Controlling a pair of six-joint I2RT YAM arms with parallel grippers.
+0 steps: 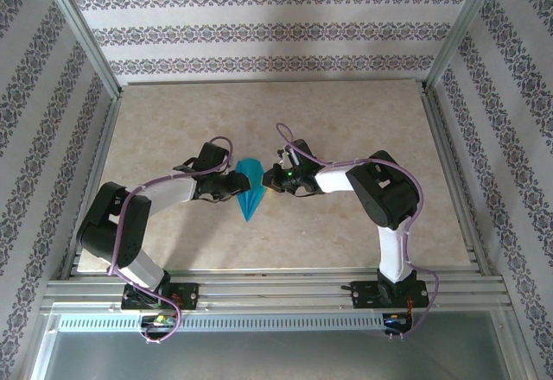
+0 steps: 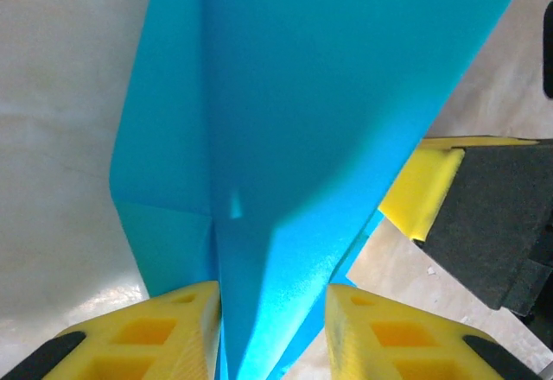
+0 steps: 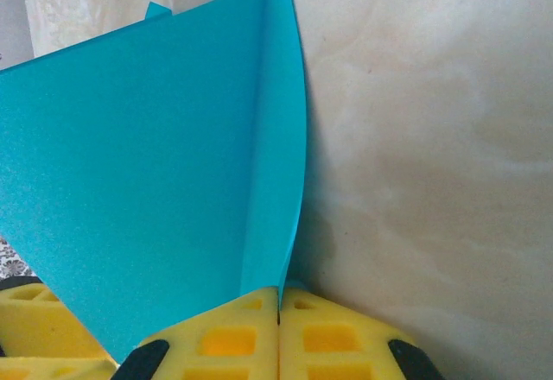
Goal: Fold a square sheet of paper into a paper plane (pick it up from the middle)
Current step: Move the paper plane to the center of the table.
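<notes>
The teal-blue paper [image 1: 251, 186], folded into a narrow kite shape with its tip toward the near edge, rests on the middle of the table. My left gripper [image 1: 235, 181] comes at it from the left. In the left wrist view its yellow jaws [image 2: 272, 328] stand apart on either side of a raised lengthwise ridge of the paper [image 2: 302, 95], with a sliver of table showing beside the right finger. My right gripper [image 1: 270, 180] meets the paper from the right. In the right wrist view its jaws [image 3: 278, 298] are shut on the edge of an upright flap of the paper [image 3: 147, 173].
The beige tabletop [image 1: 346, 121] spreads around the paper on all sides. Metal frame rails [image 1: 276, 289] run along the near edge, and patterned walls close in the left, right and back. The two grippers' fingers sit very close together at the paper.
</notes>
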